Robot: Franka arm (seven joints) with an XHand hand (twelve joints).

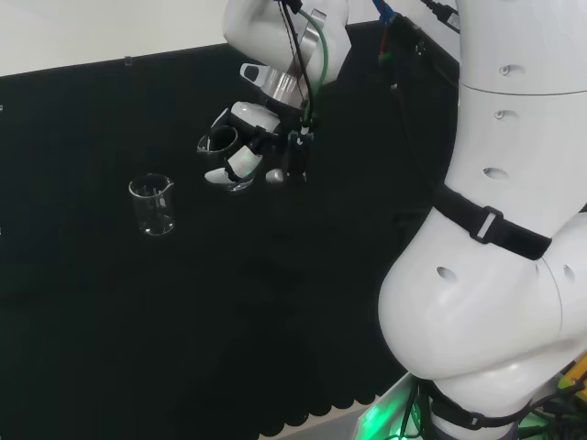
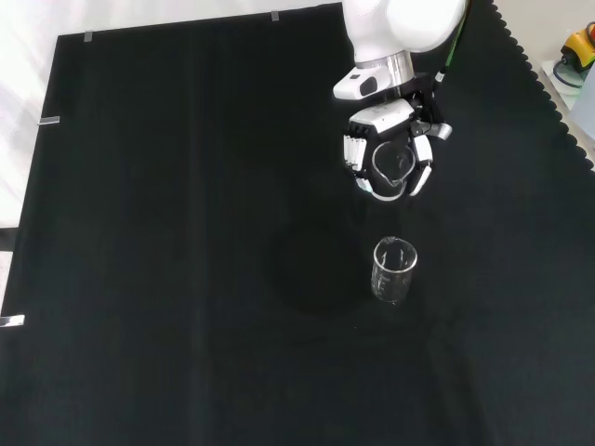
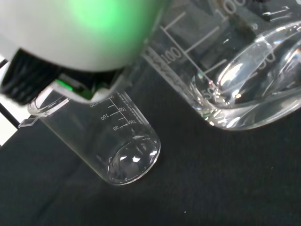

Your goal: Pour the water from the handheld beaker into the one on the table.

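The hand (image 1: 240, 154) (image 2: 390, 158) hangs above the cloth with its fingers curled round a clear glass beaker (image 1: 220, 145) (image 2: 394, 165), held tilted with its mouth turned toward the beaker on the table. In the wrist view the held beaker (image 3: 244, 70) is close and large, with clear water pooled in its lower side. A second clear beaker (image 1: 152, 204) (image 2: 394, 269) (image 3: 108, 136) stands upright on the black cloth, left of the hand in the head view and just below it in the front view. A gap separates the two beakers.
The arm's big white links (image 1: 495, 229) stand at the right of the head view. Black cloth (image 2: 186, 232) covers the bench; its scalloped edge (image 2: 548, 93) runs along the front view's right side, with coloured objects (image 2: 576, 51) beyond it.
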